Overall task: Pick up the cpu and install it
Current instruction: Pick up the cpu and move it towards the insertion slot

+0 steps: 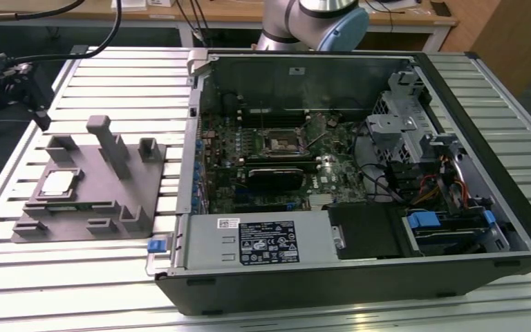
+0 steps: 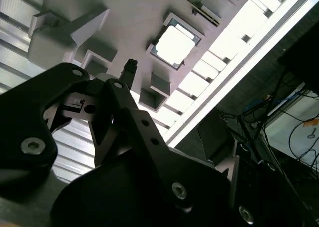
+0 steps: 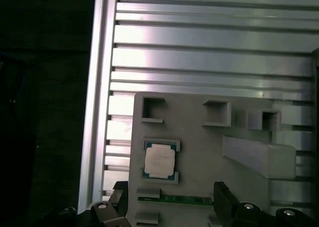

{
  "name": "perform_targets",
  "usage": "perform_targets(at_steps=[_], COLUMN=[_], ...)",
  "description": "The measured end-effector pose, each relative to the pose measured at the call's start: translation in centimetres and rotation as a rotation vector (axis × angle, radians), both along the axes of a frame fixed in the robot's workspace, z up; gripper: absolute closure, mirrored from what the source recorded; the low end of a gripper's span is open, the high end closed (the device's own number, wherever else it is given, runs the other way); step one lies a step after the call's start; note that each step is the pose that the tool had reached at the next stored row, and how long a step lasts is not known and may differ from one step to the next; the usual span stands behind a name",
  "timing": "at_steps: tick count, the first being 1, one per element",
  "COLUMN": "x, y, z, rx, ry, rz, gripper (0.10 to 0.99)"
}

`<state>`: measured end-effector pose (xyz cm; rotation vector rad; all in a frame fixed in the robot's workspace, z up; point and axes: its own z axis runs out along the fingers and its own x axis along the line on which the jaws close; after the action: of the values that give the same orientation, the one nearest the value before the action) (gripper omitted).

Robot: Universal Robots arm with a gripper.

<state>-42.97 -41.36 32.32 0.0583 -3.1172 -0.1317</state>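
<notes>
- The gripper (image 3: 169,191) hangs over the grey fixture block (image 3: 199,137), its fingers spread wide with nothing between them
- The cpu (image 3: 159,160) lies flat in a square pocket on that block, untouched; in the exterior view it sits at 9 o'clock of the open computer case (image 1: 358,277)
- The step in hand looks like lining up the pick: square the fingers to two opposite chip edges, descend straight, close gently
- Raised lips border the pocket, so finger room looks tight
- In the exterior view, tall posts (image 1: 108,138) stand at 1 o'clock of the cpu and could snag a finger
- The slotted table (image 1: 108,69) around the block offers room
</notes>
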Motion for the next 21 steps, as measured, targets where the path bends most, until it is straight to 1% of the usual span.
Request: perform_targets(at_steps=[21], x=[0.00], y=[-0.01], z=[-0.69], rx=[0.000], ry=[-0.0001], rz=[0.000], gripper=[0.310])
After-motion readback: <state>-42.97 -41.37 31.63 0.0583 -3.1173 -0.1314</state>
